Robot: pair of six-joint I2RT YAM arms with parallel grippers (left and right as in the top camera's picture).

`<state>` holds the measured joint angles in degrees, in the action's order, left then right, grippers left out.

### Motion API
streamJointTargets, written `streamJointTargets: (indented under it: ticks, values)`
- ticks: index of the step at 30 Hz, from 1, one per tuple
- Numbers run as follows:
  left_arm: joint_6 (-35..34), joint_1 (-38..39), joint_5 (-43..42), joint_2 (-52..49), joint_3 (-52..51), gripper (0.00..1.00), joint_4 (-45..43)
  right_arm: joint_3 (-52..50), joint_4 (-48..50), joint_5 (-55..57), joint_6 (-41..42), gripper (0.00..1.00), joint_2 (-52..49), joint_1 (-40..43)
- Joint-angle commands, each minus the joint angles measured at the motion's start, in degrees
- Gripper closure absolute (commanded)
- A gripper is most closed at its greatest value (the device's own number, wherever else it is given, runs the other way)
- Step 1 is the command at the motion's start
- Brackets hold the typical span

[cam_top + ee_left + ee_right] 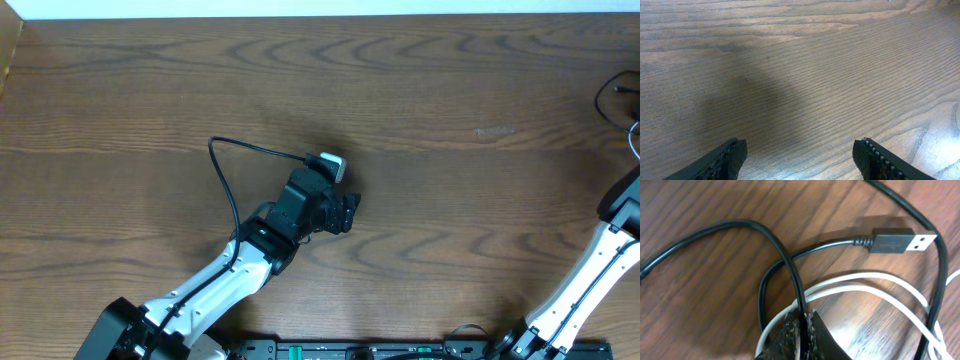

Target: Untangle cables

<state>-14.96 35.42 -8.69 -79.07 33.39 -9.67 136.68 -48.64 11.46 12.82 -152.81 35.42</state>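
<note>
1. The tangle sits on the counter (700, 210) right under the right gripper (803, 325), over at the far right side. The overhead view only catches a sliver of dark cord at that edge, so the wrist view is the one to go by.
2. What's in the pile: a black cable (775, 240) that arcs in from the left and dives straight into the fingertips, its USB plug (900, 241) lying flat and free, and a white cable (860, 287) looping round a couple of times underneath.
3. The right jaws look clenched, pads pressed together with the black cable running into the seam, so I'd call that a pinch on the black one. Can't tell if any white got caught too.
4. The left gripper (800, 149) is parked mid-counter with its jaws spread wide and nothing between them, just bare wood.
5. Handling-wise this stuff looks super light, floppy and a bit slick. I reckon pulling one strand will drag the whole bundle along instead of freeing it.
6. Best place to hold, imo: right behind the plug, where the moulded collar is stiff and gives the pads something to bite. Then the other arm pins the white loops down.
</note>
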Motion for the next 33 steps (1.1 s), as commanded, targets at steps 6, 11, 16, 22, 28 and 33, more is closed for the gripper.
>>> streamJointTargets:
  ticks: [6,11,16,22,28,33]
  values:
    - [0.98,0.07,0.33,0.07,-0.04,0.26,-0.26,-1.90,-5.14,1.44,1.51,0.96,-1.20,-0.61]
    - [1.42,0.07,0.35,-0.37,-0.04,0.26,-0.26,-1.81,-8.63,7.10,7.82,0.98,-1.09,-0.98]
    - [1.60,0.07,0.33,-1.73,-0.04,0.26,-0.09,-1.81,-12.59,14.08,12.46,0.99,-1.09,-0.59]
    - [1.60,0.02,0.33,-3.93,-0.04,0.26,-0.13,-1.81,-17.31,20.90,14.21,0.99,-1.09,0.00]
    - [1.60,0.02,0.33,-4.42,-0.04,0.26,-0.90,-1.79,-19.63,21.35,14.97,0.99,-0.26,0.87]
    - [1.60,0.02,0.33,-4.42,-0.04,0.26,-1.44,-1.73,-15.04,15.67,11.78,0.99,4.59,-0.35]
